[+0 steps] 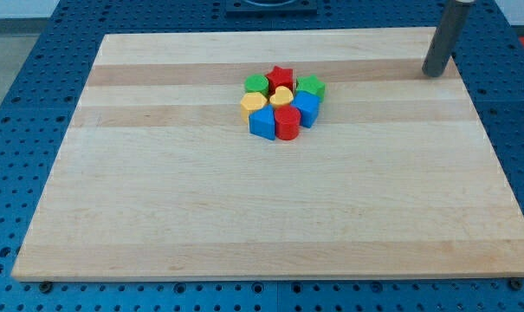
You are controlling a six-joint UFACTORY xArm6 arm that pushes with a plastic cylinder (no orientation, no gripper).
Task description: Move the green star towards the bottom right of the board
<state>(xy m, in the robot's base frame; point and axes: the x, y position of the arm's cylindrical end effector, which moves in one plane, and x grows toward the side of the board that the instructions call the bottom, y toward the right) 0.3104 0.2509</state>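
Note:
The green star (311, 86) sits at the right side of a tight cluster of blocks near the board's upper middle. It touches a red star (281, 76) on its left and a blue block (306, 107) below it. My tip (433, 74) rests on the board near the view's top right corner, well to the right of the cluster and apart from every block.
The cluster also holds a green block (256, 84) at the left, a yellow heart block, a yellow hexagon block, a red cylinder (287, 123) and a second blue block (262, 122). The wooden board (244, 217) lies on a blue perforated table.

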